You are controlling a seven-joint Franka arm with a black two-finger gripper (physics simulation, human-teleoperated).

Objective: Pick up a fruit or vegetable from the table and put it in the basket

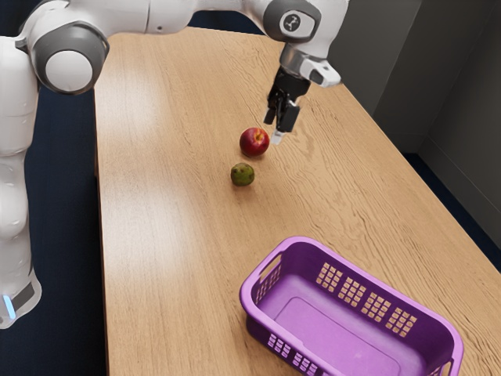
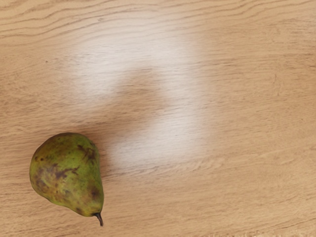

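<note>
The wrist view brings out the pear (image 2: pixel 66 173) in detail: green skin, brown blotches, a dark stem at its narrow end, and the fruit lying on its side on the wooden table (image 1: pixel 156 274). Beside it, a bright patch (image 2: pixel 182 113) of light falls on the grain, with a soft shadow (image 2: pixel 140 96) across it. In the exterior view the pear looks like a small, dark green ball. That view also gives the apple (image 1: pixel 254 142), red with a yellowish top, the arm (image 1: pixel 149 14) and the basket (image 1: pixel 301 262).

The basket is purple, with slotted walls, and stands upright on the table towards the exterior view's lower right, its near end cut off by the edge. Its floor and inner walls are in sight. Both fruits lie outside it on the table, well apart from it; the apple is just beside the pear, on the side away from the basket.

The gripper (image 1: pixel 278 128) hangs above the table near the apple, pointing down. Its two fingers are spread, with a gap between them and no fruit in their grip; exactly how wide they stand I cannot tell.
</note>
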